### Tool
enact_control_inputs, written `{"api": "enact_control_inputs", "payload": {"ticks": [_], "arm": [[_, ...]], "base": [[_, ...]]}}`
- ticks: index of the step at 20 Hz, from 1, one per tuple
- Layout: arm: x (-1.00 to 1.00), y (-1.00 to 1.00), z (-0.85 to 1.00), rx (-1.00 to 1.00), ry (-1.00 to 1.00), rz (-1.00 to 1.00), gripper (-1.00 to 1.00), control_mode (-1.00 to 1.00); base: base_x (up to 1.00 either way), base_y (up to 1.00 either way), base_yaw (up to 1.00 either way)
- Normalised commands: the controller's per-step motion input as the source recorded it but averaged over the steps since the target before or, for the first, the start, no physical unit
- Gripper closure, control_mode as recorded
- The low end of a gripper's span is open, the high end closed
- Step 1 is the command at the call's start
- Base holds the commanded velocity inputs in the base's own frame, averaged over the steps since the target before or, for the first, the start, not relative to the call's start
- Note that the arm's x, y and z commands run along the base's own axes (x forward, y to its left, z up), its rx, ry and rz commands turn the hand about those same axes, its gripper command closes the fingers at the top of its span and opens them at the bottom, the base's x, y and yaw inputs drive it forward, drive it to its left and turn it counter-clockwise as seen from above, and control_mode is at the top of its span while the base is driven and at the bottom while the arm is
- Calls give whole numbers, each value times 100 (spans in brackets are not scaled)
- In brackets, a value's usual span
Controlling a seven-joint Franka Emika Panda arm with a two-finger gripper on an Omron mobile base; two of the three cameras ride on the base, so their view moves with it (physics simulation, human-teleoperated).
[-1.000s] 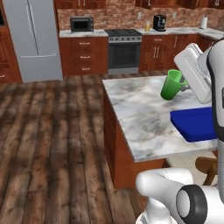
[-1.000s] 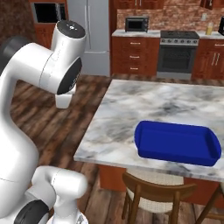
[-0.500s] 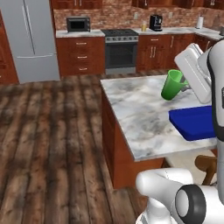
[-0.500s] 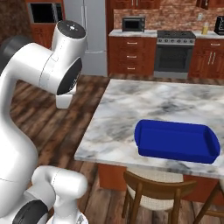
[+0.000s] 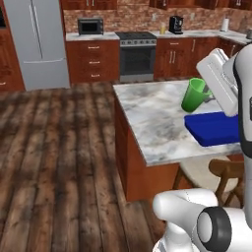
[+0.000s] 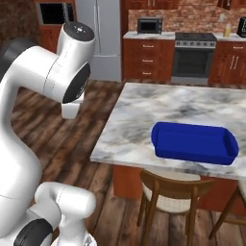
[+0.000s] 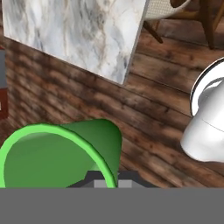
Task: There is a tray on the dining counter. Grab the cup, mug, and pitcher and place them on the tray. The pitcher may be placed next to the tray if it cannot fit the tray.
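Dining surface is lying ahead of the base, marble top. The blue tray is sitting near its front edge, above the wooden chair; nothing seen in it from the right base view.

The arm is carrying the green cup in the air. In the left base view the cup is appearing tilted, mouth up and toward the arm, just up and left of the tray's near corner. Whether it is directly over the surface cannot be judged from this view alone.

Hand: pinched narrow on the cup's rim wall, one finger inside and one outside, as far as the hand view allows.

Key relation: judged from the left base view, the tray lies below and to the right of the cup, so the coming move would be a short carry that way, then a lowering with the cup turned upright.

View differences: the hand view is showing wood floor under the cup and the surface's corner beyond it, suggesting the cup is off the edge. The right base view is giving the whole tray, which the left base view crops.
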Motion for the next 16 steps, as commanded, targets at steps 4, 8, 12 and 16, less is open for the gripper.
{"api": "enact_control_inputs", "payload": {"ticks": [4,8,12,16], "arm": [[0,0,0,0,0,0,100,100],[0,0,0,0,0,0,100,100],[0,0,0,0,0,0,100,100],[0,0,0,0,0,0,100,100]], "base": [[-35,-20,0],[0,-97,0],[0,-100,2],[0,-80,0]]}}
